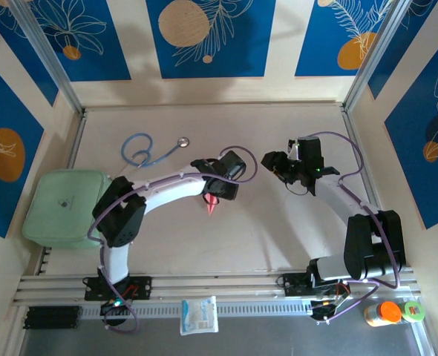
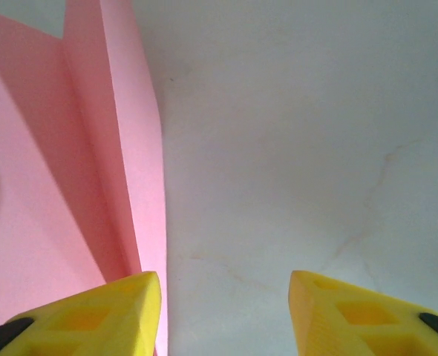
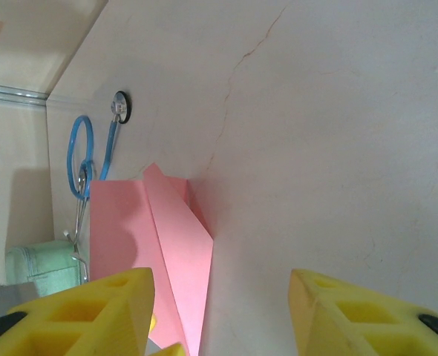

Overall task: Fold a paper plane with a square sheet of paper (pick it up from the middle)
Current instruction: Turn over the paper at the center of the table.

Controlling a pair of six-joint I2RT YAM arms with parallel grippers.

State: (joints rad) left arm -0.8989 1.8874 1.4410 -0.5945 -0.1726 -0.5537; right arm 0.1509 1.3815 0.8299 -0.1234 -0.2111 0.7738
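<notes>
**A:** Where is the paper plane?

**B:** The paper plane (image 1: 211, 205) lies on the table (image 1: 278, 237) near the middle, with its pointed nose toward the arms' bases. In the top view its wider end runs in beneath the left gripper (image 1: 217, 189).

**A:** Is that gripper holding it?

**B:** No, it has let go. In the left wrist view the yellow fingers (image 2: 93, 319) stand apart with bare table between them. The pink paper lies on the left of that picture. Its long folded edge runs down just past the inner side of the left-hand finger. I can't tell whether that finger touches the sheet.

**A:** And the other arm?

**B:** The right gripper (image 1: 272, 165) hangs to the right of the plane, apart from it, with its jaws parted and empty. Its wrist camera shows table and part of the plane between the fingers (image 3: 352, 319). The plane reaches into the left part of that gap, with its centre crease and one folded wing showing.

**A:** What else is around?

**B:** A blue stethoscope (image 1: 141, 152) lies beyond the left arm toward the far side, well apart from the plane. A pale green pad (image 1: 63, 208) sits at the table's left edge. A white packet (image 1: 198, 315) with blue print rests on the near rail between the two bases.
</notes>
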